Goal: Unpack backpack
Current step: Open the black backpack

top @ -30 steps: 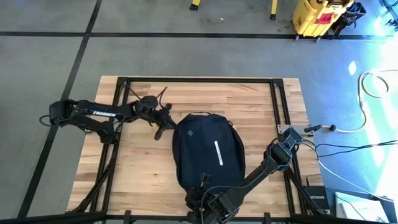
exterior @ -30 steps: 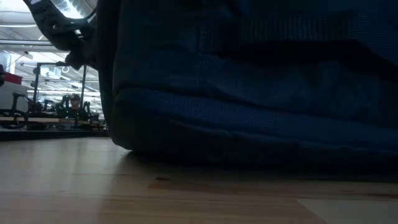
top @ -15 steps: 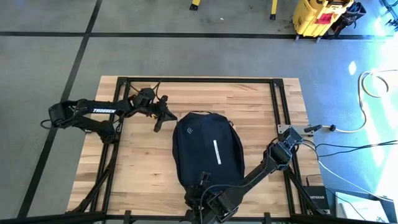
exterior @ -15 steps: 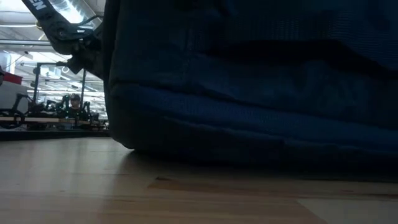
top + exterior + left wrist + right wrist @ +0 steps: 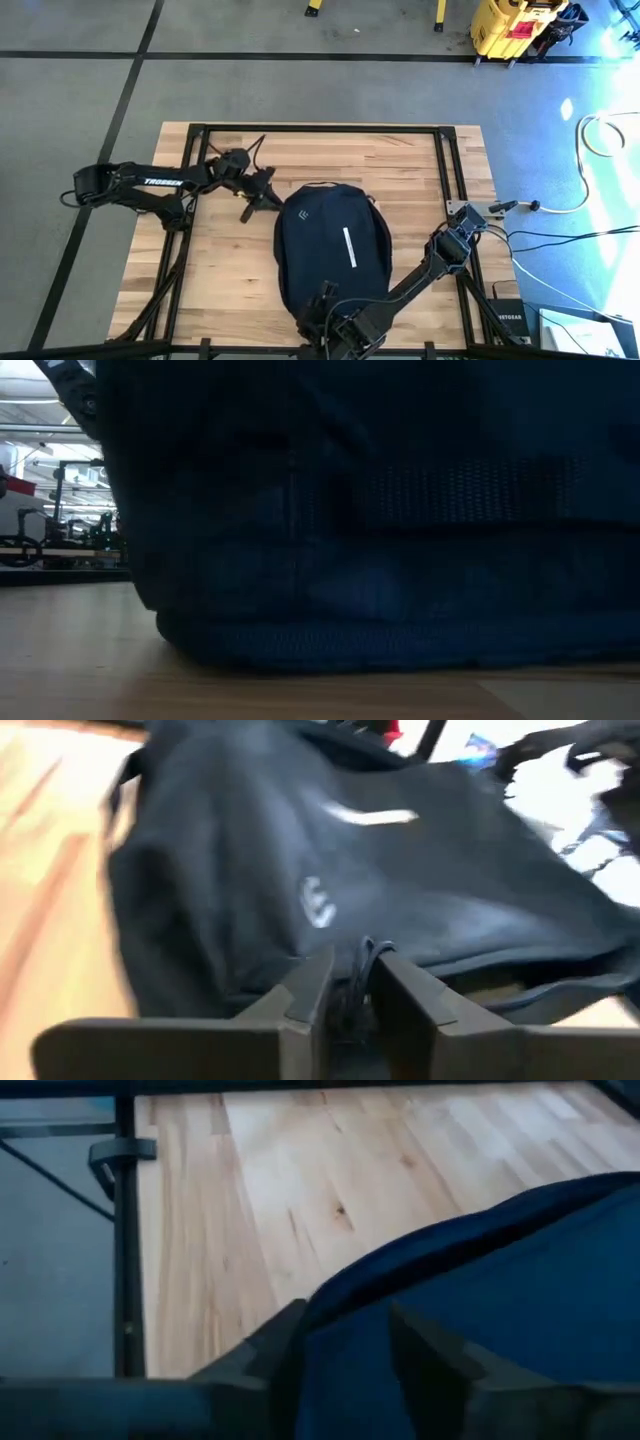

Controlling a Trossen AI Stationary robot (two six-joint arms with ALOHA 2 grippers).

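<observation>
The dark navy backpack (image 5: pixel 332 245) lies flat in the middle of the table, its white stripe and small logo facing up. It fills the low view (image 5: pixel 380 560). My left gripper (image 5: pixel 272 198) is at the backpack's far left corner, letting go of a thin dark cord there. My right gripper (image 5: pixel 320 302) is at the backpack's near end, letting go of its fabric. In the low view, part of the left arm (image 5: pixel 75 390) shows at the top left. My left gripper is letting go of a thin dark cord (image 5: pixel 364 960) at the backpack's far left edge. The fingers come level from the table's left. The backpack's body rests on the table. My right gripper is letting go of the navy fabric at the backpack's near edge (image 5: pixel 350 1330). How many layers it held I cannot tell. The rest of the backpack lies on the table.
A black metal frame (image 5: pixel 195 135) runs round the wooden table (image 5: pixel 220 270). Bare wood lies left of the backpack (image 5: pixel 300 1190) and along the far edge. A yellow machine (image 5: pixel 510 28) stands on the floor beyond the table.
The backpack's near end has slid toward the table's near edge and a little left with my right gripper; it now looms larger in the low view. My left gripper went slightly toward the far edge, then came back toward the backpack.
</observation>
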